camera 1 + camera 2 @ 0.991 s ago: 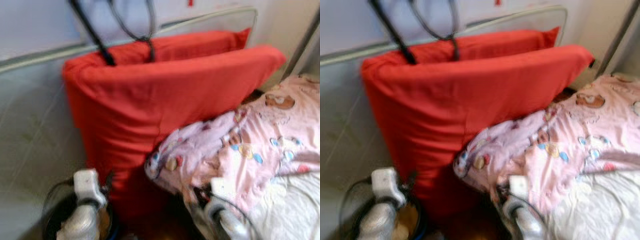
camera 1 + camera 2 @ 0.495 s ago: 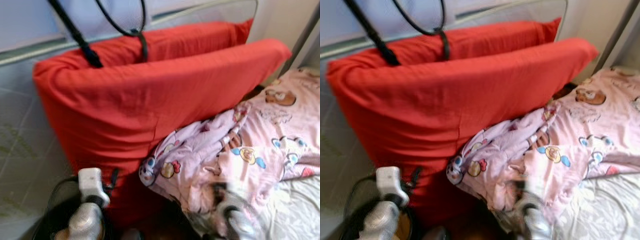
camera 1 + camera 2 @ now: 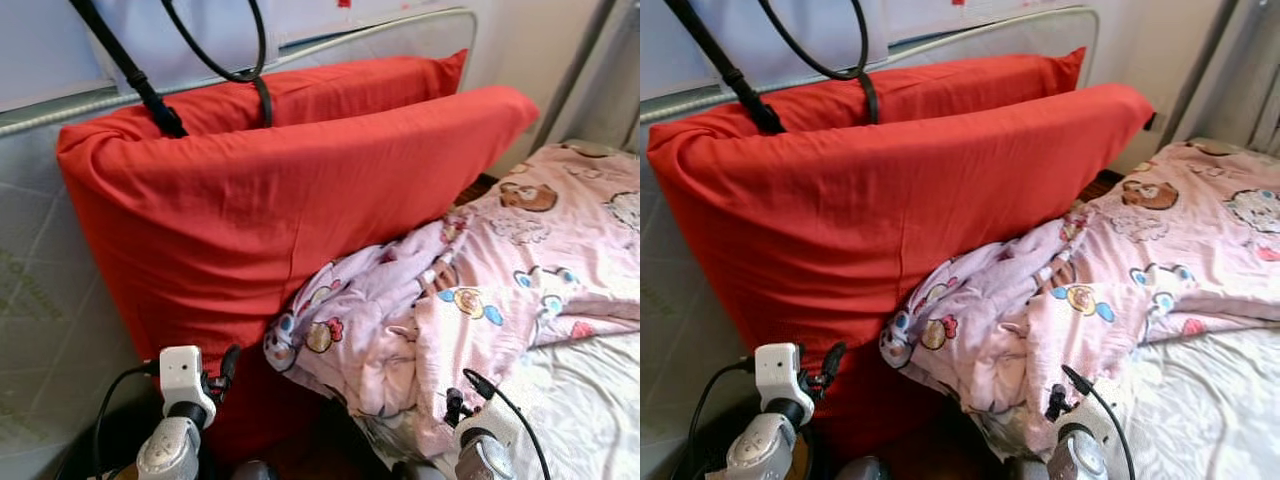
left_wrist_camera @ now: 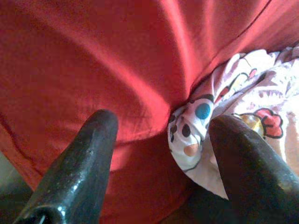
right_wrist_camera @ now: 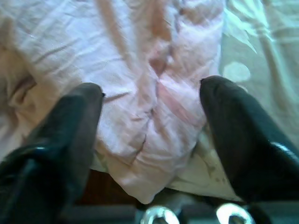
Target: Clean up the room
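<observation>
Right tool (image 5: 152,93) agape over pink blanket (image 5: 140,56)

Plain red pillows (image 3: 300,200) glowing brightly, pale pink blanket (image 3: 480,300) showing a cartoon-animal print, white bedsheet (image 3: 590,420) carrying faint pale dots, black fingers (image 4: 79,172) gleaming glossy

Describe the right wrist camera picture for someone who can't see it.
Two black fingers of the open right gripper frame a rumpled pink blanket, whose bunched edge hangs between them. Pale patterned bed sheet shows beside the blanket.
</observation>
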Available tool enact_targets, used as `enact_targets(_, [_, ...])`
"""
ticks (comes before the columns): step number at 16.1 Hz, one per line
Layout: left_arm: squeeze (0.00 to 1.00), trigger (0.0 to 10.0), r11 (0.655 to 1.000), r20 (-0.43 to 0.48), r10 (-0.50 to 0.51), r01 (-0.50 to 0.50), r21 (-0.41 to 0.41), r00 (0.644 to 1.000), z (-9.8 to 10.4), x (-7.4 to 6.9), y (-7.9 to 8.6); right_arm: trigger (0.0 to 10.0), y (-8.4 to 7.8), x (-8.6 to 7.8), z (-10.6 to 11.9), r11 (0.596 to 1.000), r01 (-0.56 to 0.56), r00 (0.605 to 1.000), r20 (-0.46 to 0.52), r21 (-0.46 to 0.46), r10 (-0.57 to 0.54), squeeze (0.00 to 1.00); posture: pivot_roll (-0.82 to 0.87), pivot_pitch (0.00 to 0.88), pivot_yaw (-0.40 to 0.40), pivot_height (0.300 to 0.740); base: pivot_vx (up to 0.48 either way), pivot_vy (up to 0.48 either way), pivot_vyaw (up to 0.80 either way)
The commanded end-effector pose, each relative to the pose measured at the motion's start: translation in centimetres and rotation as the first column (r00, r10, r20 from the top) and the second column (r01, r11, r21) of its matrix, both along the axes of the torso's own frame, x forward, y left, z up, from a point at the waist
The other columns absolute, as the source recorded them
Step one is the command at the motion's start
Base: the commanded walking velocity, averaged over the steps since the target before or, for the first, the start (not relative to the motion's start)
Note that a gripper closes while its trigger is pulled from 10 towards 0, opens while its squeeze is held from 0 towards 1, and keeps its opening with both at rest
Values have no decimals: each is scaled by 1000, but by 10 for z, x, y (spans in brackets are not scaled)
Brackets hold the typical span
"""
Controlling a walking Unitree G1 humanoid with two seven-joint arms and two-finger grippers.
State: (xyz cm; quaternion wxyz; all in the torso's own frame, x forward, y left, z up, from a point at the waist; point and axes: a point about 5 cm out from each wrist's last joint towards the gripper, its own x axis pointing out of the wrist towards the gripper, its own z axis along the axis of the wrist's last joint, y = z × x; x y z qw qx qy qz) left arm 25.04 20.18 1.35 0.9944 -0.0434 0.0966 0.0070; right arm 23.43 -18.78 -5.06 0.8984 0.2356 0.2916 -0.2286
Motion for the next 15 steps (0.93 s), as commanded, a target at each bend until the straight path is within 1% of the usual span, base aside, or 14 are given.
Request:
enact_targets(1, [0, 10000, 1000, -7, -3, 3, 12, 1000, 1, -1, 3, 10000, 5, 2, 0, 1000, -4, 1000, 5, 27, 4, 1000, 55, 0, 13, 630, 0, 0, 0])
enact_targets(2, [0, 10000, 1000, -7, -5, 5, 13, 1000, 2, -1, 3, 10000, 9, 2, 0, 999, -15, 1000, -3, 48, 15, 1000, 58, 0, 14, 630, 0, 0, 0])
enact_targets(3, [0, 10000, 1000, 2, -14, 14, 15, 1000, 4, 1, 2, 10000, 12, 2, -1, 998, -33, 999, -24, 47, 34, 1000, 62, 1, 14, 630, 0, 0, 0])
enact_targets(6, [0, 10000, 999, 23, -41, 41, 18, 999, 11, 13, -3, 10000, 9, 3, -2, 999, -28, 998, -54, 45, 31, 1000, 80, 15, 14, 630, 0, 0, 0])
enact_targets(7, [0, 10000, 999, 28, -50, 49, 19, 998, 13, 17, -5, 10000, 7, 3, -2, 999, -32, 997, -65, 32, 34, 651, 82, 19, 15, 630, 0, 0, 0])
enact_targets(8, [0, 10000, 998, 34, -64, 63, 24, 997, 16, 21, -7, 10000, 7, 2, -3, 998, -50, 995, -89, 24, 52, 0, 97, 34, 13, 630, 0, 0, 0])
enact_targets(9, [0, 10000, 997, 36, -68, 67, 26, 997, 17, 22, -7, 10000, 7, 1, -4, 998, -55, 994, -98, 22, 57, 0, 97, 34, 13, 630, 0, 0, 0])
enact_targets(10, [0, 10000, 997, 51, -75, 73, 28, 996, 22, 28, -7, 10000, 6, 0, -5, 999, -40, 993, -107, 28, 43, 0, 117, 52, 18, 630, 0, 0, 0])
enact_targets(11, [0, 10000, 997, 65, -79, 77, 31, 995, 28, 31, -6, 10000, 6, -2, -6, 999, -36, 992, -119, 36, 40, 0, 131, 69, 23, 630, 0, 0, 0])
enact_targets(12, [0, 10000, 996, 67, -80, 78, 32, 995, 28, 31, -5, 10000, 6, -3, -6, 999, -36, 992, -121, 39, 40, 0, 131, 69, 23, 630, 0, 0, 0])
enact_targets(14, [0, 10000, 995, 78, -91, 87, 42, 993, 31, 27, -3, 10000, 9, -3, -8, 997, -52, 990, -125, 49, 58, 0, 155, 106, 32, 630, 0, 0, 0])
enact_targets(15, [0, 10000, 995, 86, -89, 85, 46, 992, 34, 21, 0, 10000, 12, 0, -6, 997, -59, 991, -113, 57, 65, 0, 166, 121, 34, 630, 0, 0, 0])
